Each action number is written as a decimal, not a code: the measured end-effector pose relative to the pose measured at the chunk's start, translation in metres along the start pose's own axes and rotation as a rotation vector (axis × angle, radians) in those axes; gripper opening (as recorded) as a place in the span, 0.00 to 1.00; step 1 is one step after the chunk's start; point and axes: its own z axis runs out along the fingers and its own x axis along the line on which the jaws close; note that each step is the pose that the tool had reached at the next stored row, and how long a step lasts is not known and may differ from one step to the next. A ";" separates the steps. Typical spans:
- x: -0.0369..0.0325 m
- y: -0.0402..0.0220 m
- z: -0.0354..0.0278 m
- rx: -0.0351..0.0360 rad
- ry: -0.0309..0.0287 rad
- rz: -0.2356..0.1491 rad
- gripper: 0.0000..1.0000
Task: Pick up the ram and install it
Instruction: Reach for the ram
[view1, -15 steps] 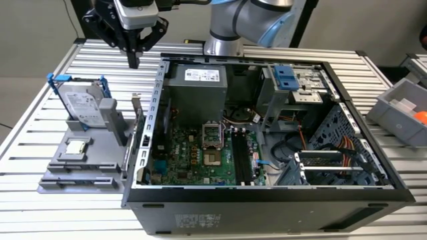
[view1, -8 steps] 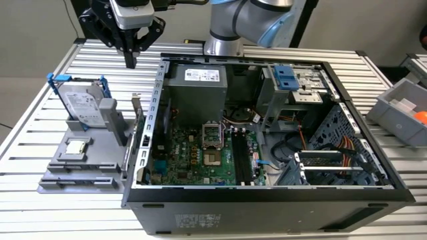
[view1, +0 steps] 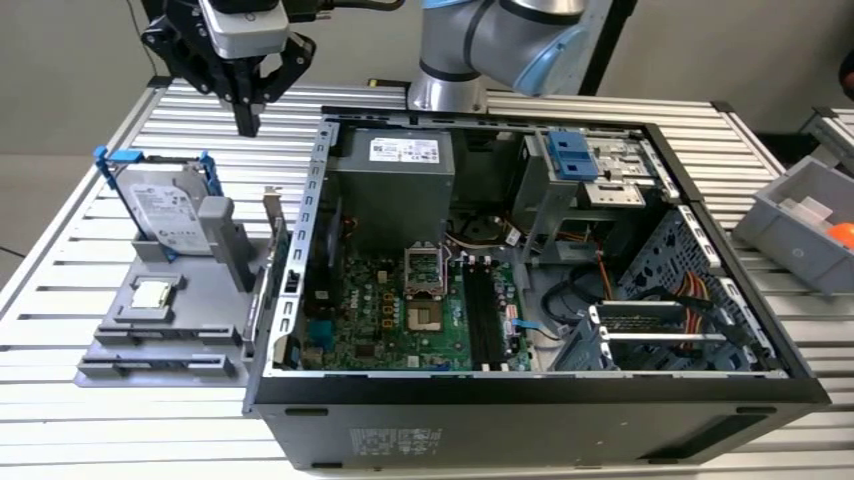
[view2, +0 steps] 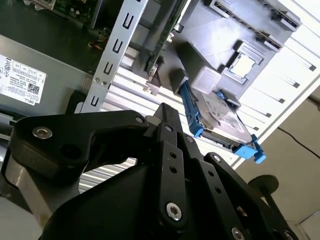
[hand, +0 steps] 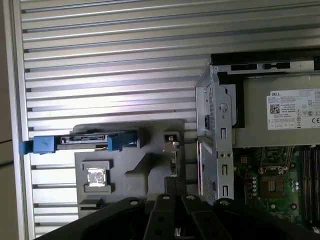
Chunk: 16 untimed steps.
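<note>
Aloft, end effector (view1: 247, 127) vertical, seemingly closed

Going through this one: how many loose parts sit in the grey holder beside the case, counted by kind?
hard drive: 1
processor: 1
ram: 2
expansion card: 1
Total: 5

Silver, blue-jointed arm (view1: 483, 45); black gripper (view1: 247, 124)
</note>
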 end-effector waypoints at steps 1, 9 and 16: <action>0.0012 -0.0001 0.0001 0.0000 0.0002 0.000 0.00; 0.0127 -0.0009 0.0009 0.0009 0.0014 -0.013 0.00; 0.0215 -0.0016 0.0014 0.0019 0.0035 -0.026 0.00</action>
